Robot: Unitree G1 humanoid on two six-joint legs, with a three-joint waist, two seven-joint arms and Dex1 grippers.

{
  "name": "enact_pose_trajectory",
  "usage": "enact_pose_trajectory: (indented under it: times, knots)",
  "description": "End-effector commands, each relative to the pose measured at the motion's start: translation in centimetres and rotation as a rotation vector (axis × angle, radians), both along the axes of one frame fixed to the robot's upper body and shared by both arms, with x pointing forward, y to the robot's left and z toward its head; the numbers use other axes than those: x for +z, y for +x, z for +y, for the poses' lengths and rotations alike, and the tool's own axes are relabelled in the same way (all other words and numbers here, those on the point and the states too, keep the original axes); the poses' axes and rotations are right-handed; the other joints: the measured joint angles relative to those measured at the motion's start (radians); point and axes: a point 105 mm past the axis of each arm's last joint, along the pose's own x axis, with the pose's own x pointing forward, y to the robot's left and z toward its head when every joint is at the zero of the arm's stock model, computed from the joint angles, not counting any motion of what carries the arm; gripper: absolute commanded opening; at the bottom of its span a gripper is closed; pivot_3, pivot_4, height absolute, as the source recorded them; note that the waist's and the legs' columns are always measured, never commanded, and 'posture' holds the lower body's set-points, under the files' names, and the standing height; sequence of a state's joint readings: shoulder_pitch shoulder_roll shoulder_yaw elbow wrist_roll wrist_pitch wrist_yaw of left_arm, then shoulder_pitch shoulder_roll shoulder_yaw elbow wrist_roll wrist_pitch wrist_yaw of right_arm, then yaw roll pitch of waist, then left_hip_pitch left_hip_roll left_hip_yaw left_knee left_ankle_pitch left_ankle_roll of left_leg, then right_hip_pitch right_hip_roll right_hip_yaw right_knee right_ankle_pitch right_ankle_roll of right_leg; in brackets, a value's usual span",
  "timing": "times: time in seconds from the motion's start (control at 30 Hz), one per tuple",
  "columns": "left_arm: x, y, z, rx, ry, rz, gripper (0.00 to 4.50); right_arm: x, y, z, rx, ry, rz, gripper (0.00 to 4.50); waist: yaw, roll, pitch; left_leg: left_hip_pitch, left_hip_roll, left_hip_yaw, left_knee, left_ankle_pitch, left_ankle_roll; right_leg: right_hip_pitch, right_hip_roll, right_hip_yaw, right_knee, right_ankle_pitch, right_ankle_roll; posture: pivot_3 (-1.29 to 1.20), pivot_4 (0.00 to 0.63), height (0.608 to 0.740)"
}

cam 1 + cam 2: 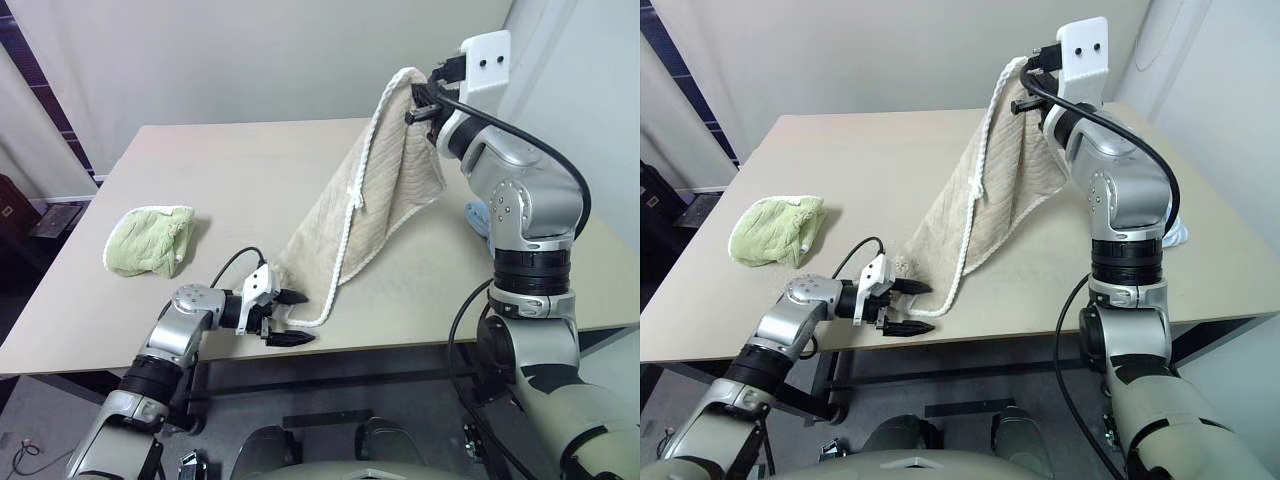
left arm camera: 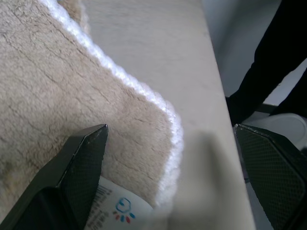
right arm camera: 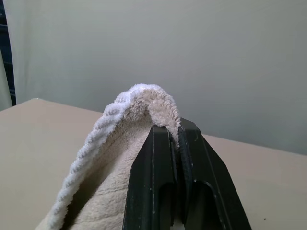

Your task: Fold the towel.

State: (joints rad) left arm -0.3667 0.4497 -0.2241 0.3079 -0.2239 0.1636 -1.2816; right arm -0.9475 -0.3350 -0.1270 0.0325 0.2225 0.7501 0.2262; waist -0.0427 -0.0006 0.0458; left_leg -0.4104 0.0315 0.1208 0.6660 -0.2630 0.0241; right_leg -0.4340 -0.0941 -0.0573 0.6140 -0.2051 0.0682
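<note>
The right gripper (image 1: 424, 98) is up in the air over the far right part of the table (image 1: 230, 170), its two black fingers pinched tight on one corner of the towel (image 1: 380, 190). From that pinched corner the beige cloth hangs down in a long slanting drape, white corded edge (image 1: 352, 200) running along its side, and its lower end rests on the table close to the near edge, about halfway along it. The trim trails out in a loop on the tabletop there.

Down at that near edge the left gripper (image 1: 290, 318) sits low with its fingers spread wide, holding nothing, one finger (image 2: 79, 165) lying over the towel's bottom corner and the other out by the table's edge. A small white label with a coloured print (image 2: 120, 207) shows at that corner.

A light green bundled towel (image 1: 150, 240) lies well apart near the left edge, and something light blue (image 1: 477, 216) peeks out behind the right arm by the right edge
</note>
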Motion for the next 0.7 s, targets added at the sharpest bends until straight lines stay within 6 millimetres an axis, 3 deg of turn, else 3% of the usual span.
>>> enact_pose_trajectory:
  times: [0.03,0.13,0.23,0.47,0.7]
  knots:
    - [-0.1,0.5,-0.4,-0.02,0.044,-0.032,4.5,2.4,-0.8,0.2,0.007,0.02,-0.077,0.07,0.0,0.0,0.0,0.0,0.0,0.0,0.0,0.0,0.0,0.0,0.0,0.0,0.0,0.0,0.0,0.0,0.0,0.74]
    - [-0.3,0.7,-0.8,-0.023,0.044,-0.046,4.5,2.3,-0.9,0.1,0.003,0.019,-0.077,0.07,0.0,0.0,0.0,0.0,0.0,0.0,0.0,0.0,0.0,0.0,0.0,0.0,0.0,0.0,0.0,0.0,0.0,0.74]
    - [-2.2,0.7,-0.5,-0.059,0.188,-0.106,4.5,2.3,-0.9,0.0,0.0,0.015,-0.077,0.07,0.002,0.0,0.0,0.0,0.0,0.0,0.0,0.0,0.0,0.0,0.0,0.0,0.0,0.0,0.0,0.0,0.0,0.74]
    - [-4.0,0.8,-0.4,-0.038,0.262,-0.082,2.27,2.2,-1.1,0.3,0.005,-0.014,-0.073,0.0,0.007,0.003,-0.002,0.003,0.0,0.001,0.0,-0.002,-0.003,0.005,-0.003,-0.002,-0.001,0.0,0.0,0.0,0.0,0.74]
    - [-4.0,0.8,-0.4,-0.037,0.252,-0.071,0.05,2.0,-1.0,0.1,-0.005,-0.022,-0.066,0.0,0.006,0.004,-0.002,0.004,0.001,0.0,0.0,-0.002,-0.003,0.007,-0.005,-0.006,-0.004,0.001,-0.001,0.0,0.0,0.74]
